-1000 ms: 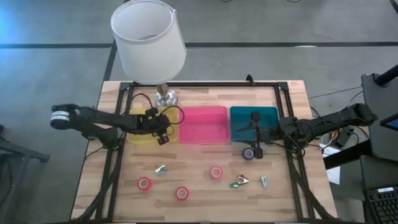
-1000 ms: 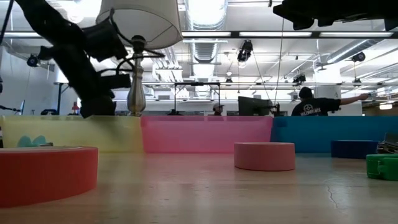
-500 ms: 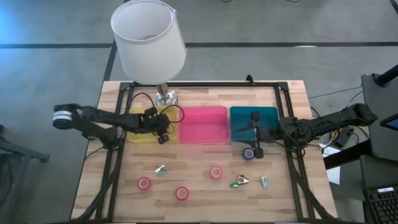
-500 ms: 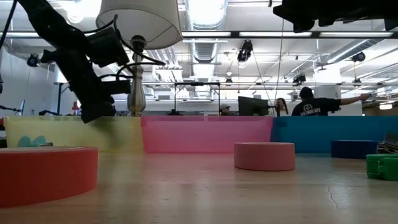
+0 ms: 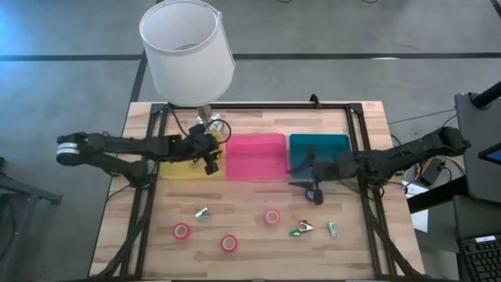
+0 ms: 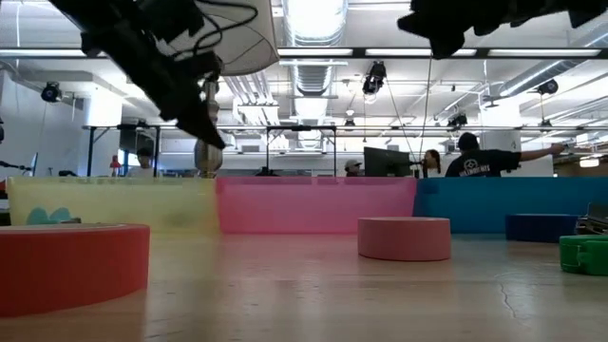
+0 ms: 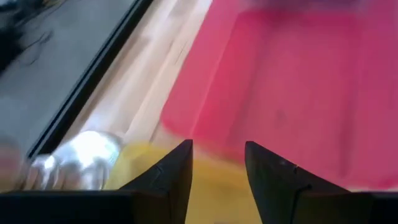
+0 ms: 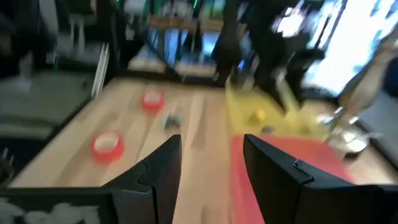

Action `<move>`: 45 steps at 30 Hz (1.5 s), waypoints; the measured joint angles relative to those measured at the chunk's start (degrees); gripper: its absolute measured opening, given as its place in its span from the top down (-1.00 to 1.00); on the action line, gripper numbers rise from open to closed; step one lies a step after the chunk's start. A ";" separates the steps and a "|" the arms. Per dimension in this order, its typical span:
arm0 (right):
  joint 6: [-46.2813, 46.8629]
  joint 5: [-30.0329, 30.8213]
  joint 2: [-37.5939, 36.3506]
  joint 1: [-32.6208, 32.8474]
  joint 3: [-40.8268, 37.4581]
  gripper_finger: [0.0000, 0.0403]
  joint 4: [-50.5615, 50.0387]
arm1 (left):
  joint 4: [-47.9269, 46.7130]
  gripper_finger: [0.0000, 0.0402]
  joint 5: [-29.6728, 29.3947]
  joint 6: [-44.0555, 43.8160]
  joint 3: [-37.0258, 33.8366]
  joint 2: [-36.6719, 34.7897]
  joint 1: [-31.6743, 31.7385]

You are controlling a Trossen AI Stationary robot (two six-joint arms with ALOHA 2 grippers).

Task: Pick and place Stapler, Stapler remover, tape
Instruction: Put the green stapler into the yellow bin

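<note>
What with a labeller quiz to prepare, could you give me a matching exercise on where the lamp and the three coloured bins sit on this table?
Things:
1. lamp
2. yellow bin
3. pink bin
4. teal bin

Places:
A. between two other bins
B. right end of the bin row
C. behind the bins, at the table's edge
D. left end of the bin row

Pairs: 1-C, 2-D, 3-A, 4-B.

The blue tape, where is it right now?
In the high view, the blue tape lies on the table's right side, just in front of the teal bin, partly under the right claw.
</note>
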 joint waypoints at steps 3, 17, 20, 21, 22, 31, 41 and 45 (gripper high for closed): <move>2.13 0.02 5.38 1.73 4.87 0.17 -7.59 | 0.26 0.27 3.87 0.94 0.48 -2.15 -0.49; 25.85 -7.43 31.64 13.33 31.20 0.17 -46.92 | 1.03 0.29 7.88 -2.44 -1.07 -3.12 -0.62; 26.30 -9.13 38.43 14.35 36.43 0.17 -51.34 | 1.04 0.30 7.89 -2.54 -1.07 -2.38 -0.62; 26.61 -9.98 40.77 14.50 38.20 0.17 -53.50 | 1.05 0.30 7.88 -2.54 -1.07 -2.15 -0.62; 26.81 -11.12 43.01 14.56 39.95 0.17 -56.00 | 1.06 0.30 7.89 -2.51 -1.07 -1.96 -0.62; 25.67 -16.85 57.14 15.66 53.07 0.17 -69.89 | 1.09 0.31 8.26 -4.25 -1.09 -1.50 -0.64; 29.99 -16.53 61.57 15.68 55.68 0.17 -74.82 | 1.02 0.32 8.37 -6.98 -1.09 -1.50 -0.79; 29.81 -13.50 61.66 15.54 55.46 0.17 -74.39 | 1.01 0.32 8.37 -6.98 -1.09 -1.50 -0.79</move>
